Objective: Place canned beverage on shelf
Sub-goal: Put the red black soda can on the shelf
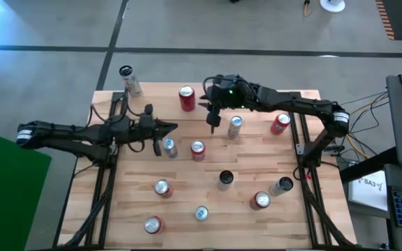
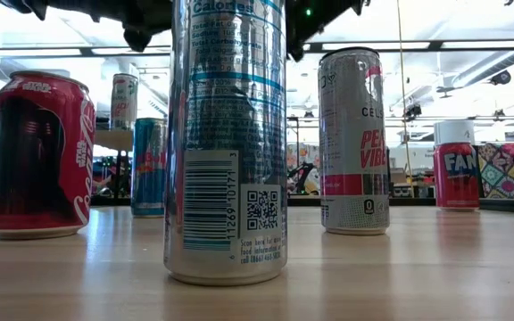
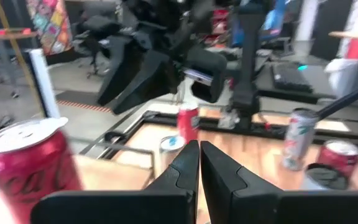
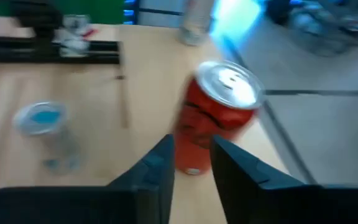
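**Red can standing on the tabletop, not gripped**

The red can (image 1: 187, 98) stands upright near the far edge of the wooden table (image 1: 313, 223), apart from both arms. In the right wrist view it shows blurred just past the fingertips, silver top up.

The right gripper (image 1: 213, 124) hangs beside it, between the red can and a slim silver can (image 1: 235, 126). Its fingers (image 4: 157, 171) stand a narrow gap apart and clamp nothing.

The left gripper (image 1: 173, 127) reaches in from the left side over the middle of the table, its fingers pressed together and empty. A silver-topped can (image 1: 169, 147) sits just beside it, and a red can with a silver top (image 1: 197, 150) a little further right.

More cans stand scattered over the near half of the table. In the low view, a tall silver can (image 2: 226, 143) fills the foreground.
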Controlling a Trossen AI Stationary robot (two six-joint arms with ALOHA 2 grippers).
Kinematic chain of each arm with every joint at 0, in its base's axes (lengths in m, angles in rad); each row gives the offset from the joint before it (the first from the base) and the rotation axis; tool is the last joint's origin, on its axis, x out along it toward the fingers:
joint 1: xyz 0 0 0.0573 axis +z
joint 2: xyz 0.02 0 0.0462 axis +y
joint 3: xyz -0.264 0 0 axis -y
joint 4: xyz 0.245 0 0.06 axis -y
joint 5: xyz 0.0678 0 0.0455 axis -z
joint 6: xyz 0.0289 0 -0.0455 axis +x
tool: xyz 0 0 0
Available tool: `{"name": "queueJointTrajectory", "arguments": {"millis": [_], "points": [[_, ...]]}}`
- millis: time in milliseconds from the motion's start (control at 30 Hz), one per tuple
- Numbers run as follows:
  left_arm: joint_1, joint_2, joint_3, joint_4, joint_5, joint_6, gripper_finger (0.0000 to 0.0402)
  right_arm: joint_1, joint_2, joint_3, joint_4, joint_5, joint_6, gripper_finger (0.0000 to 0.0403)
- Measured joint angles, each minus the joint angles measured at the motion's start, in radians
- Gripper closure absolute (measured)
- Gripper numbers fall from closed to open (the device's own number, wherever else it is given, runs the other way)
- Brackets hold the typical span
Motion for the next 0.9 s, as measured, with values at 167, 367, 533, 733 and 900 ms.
{"name": "queueJointTrajectory", "arguments": {"millis": [167,367,533,733,900], "points": [[0.059,0.001,0.020,-0.081,0.000,-0.002,0.0402,-0.033,0.025,-0.052,0.066,0.055,0.043,0.0358],[0.112,0.000,0.070,-0.213,0.000,0.038,0.0402,-0.083,0.105,-0.021,0.078,0.057,0.105,0.0392],[0.143,-0.002,0.088,-0.272,0.000,0.089,0.0402,-0.114,0.153,0.013,0.082,0.072,0.134,0.0394],[0.166,-0.006,0.094,-0.287,0.000,0.114,0.0402,-0.123,0.183,0.038,0.113,0.070,0.128,0.0394],[0.168,-0.029,0.094,-0.287,0.000,0.137,0.0402,-0.124,0.195,0.041,0.133,0.066,0.117,0.0394]]}}
